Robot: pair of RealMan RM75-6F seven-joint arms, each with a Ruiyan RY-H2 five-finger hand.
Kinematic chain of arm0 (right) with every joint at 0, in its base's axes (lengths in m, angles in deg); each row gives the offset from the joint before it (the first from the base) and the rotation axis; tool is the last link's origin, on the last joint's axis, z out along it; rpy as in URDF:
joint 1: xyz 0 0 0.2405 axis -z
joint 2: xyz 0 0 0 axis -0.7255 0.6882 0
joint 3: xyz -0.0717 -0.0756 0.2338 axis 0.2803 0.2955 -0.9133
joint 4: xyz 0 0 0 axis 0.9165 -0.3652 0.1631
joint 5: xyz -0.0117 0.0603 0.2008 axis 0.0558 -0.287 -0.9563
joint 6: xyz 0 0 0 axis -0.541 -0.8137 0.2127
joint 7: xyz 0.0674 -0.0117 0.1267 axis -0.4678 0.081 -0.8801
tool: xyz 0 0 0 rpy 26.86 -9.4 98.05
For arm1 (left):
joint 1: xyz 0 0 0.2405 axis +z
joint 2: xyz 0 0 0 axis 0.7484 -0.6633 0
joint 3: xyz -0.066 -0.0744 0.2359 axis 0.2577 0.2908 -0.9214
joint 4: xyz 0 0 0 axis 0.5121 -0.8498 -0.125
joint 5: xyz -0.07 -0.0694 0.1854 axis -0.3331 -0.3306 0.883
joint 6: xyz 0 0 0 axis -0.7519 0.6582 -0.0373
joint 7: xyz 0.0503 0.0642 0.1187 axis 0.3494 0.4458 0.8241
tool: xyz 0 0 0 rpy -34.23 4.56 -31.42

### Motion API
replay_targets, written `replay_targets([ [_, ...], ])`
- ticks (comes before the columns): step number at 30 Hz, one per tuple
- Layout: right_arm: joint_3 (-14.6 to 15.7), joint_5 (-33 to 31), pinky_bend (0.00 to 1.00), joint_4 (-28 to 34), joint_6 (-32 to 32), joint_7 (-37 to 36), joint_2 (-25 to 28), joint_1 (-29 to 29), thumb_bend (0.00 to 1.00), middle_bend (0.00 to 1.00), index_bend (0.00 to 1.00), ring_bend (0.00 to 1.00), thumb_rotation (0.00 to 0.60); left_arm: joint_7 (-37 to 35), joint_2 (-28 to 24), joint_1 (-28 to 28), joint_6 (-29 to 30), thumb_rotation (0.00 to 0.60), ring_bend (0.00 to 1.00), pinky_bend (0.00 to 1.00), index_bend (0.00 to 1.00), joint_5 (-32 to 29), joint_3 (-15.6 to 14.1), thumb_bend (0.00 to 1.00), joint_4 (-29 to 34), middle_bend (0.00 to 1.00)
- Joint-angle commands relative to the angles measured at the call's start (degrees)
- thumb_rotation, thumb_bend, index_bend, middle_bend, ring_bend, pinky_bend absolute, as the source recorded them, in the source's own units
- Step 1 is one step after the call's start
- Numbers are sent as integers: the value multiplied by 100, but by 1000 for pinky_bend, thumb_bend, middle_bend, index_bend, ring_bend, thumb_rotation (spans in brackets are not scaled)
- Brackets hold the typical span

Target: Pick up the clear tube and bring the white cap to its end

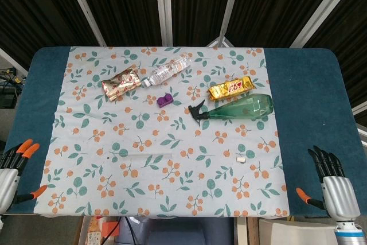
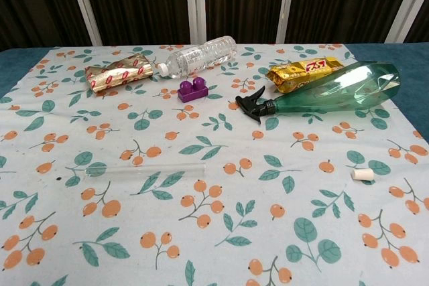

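Nothing of the task is done yet. Nearest the robot, the left robot hand (image 1: 14, 167) and the right robot hand (image 1: 334, 185) sit at the near corners of the table (image 1: 309, 113), both holding nothing with fingers apart. A little beyond them the clear tube (image 2: 154, 171) lies flat on the flowered cloth (image 2: 221, 232), and the white cap (image 2: 362, 174) rests well to the right of the tube, apart from it. Farther than the tube lie a green spray bottle (image 2: 335, 92), purple block (image 2: 191, 89), gold packet (image 2: 305, 72), water bottle (image 2: 198, 55) and a patterned packet (image 2: 120, 72). Lifting the tube and bringing the cap to its end both remain.
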Motion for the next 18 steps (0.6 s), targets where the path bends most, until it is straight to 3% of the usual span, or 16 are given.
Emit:
replay_targets([
  [1,4,13,0,-3,-2,11,-2,-4,225,0,0,0,600,-7,-4,0,-2,600,0,0,0,-3,0,140,1,4],
  [18,8,-14,0,11,-30,31,3,-8,225,0,0,0,600,64,-7,-26,-72,600,0,0,10,-20,-11,140,-2,4],
])
